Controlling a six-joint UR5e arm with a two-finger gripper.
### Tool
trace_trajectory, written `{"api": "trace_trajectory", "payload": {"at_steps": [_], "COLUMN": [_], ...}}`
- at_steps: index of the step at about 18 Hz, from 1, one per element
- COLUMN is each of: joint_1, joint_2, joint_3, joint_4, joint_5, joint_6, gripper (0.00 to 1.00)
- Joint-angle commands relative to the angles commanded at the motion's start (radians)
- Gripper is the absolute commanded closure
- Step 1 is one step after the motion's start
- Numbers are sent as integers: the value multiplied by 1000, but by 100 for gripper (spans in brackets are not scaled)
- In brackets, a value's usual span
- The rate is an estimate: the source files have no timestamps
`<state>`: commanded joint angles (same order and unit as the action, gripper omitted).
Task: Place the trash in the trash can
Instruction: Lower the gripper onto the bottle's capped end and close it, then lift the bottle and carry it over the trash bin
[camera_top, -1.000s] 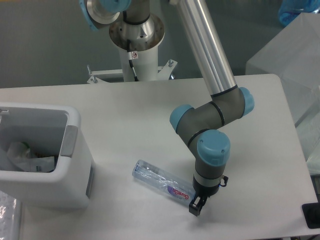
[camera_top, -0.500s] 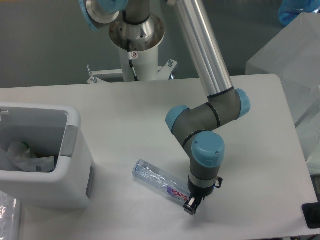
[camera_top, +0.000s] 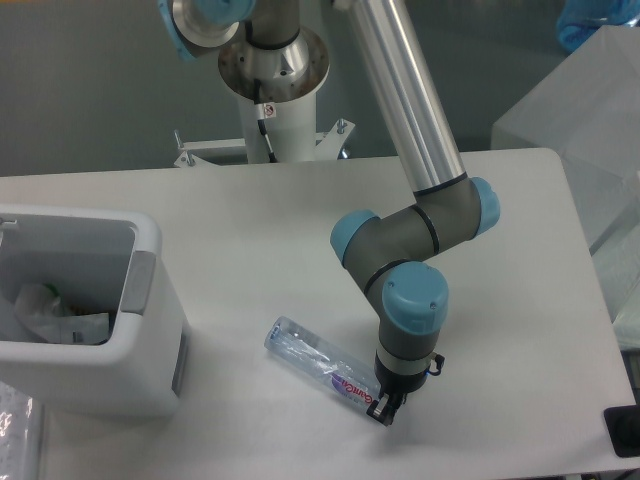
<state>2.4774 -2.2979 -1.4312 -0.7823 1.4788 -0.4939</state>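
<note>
Your tool sits at the bottle's labelled right end; its long axis runs up-left toward the trash can. Finger state: cannot tell.

1 fixed camera looks down at the table from high on the side opposite the arm's base, facing that base and the grey wall behind it. It sits at middle range: the table fills most of the view, with the trash can cut by the left edge and the gripper near the bottom.
</note>
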Motion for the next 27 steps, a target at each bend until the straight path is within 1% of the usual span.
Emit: {"api": "trace_trajectory", "payload": {"at_steps": [3,7,10,12,15,19,24,27], "joint_1": [0,3,5,8,8,8,5,3], "joint_2": [0,0,0,2,5,44,89,126], "joint_3": [0,0,3,5,5,5,12,43], "joint_4": [0,0,0,2,2,2,20,43], "joint_5": [-2,-2,-3,-5,-3,-3,0,5], "joint_6": [2,2,2,2,2,9,49,51], "gripper": [60,67,69,74,75,75,73,72]}}
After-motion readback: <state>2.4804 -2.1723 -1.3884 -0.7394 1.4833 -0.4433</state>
